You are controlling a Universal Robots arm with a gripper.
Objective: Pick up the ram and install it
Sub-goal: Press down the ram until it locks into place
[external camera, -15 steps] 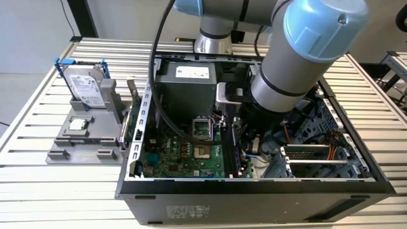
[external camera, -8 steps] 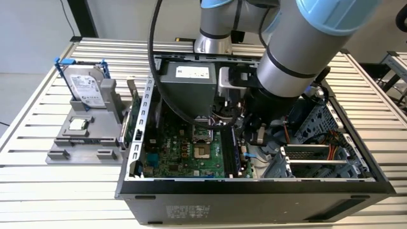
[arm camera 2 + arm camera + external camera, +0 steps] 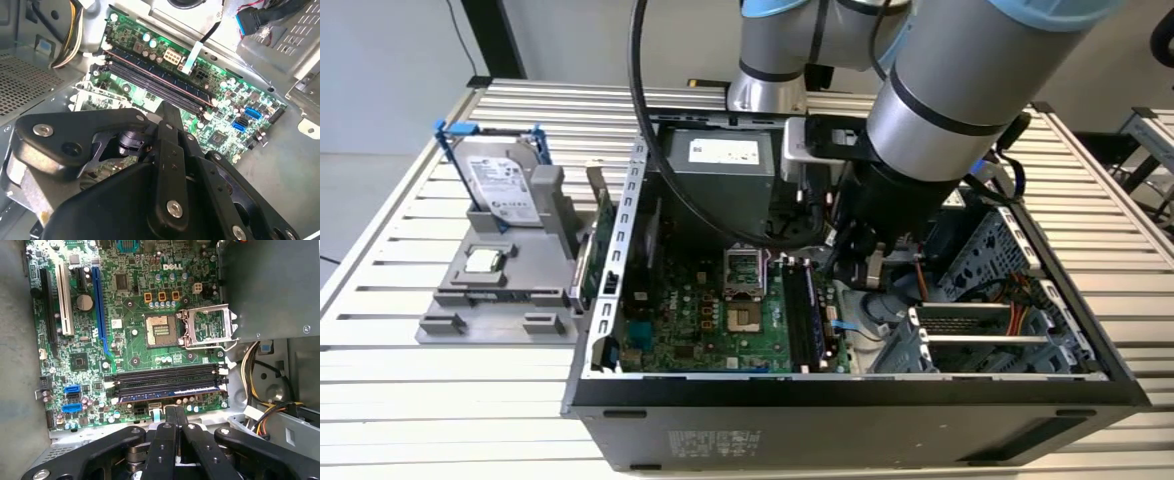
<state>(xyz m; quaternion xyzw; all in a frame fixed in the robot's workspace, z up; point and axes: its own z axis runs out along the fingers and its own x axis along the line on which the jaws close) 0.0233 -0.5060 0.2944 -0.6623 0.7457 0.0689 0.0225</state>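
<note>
The ram (image 3: 170,394) sits slotted just beyond the hand (image 3: 175,415).

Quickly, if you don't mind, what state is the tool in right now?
Tool: shut, holding nothing, its tips just above the ram lying in a memory slot.

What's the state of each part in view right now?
ram: lying in the memory slot nearest the tool.
tool: shut, empty, just off the ram.
CPU socket: open, empty.
hard drive: upright in its stand, outside the case.
CPU chip: on the grey tray.
</note>
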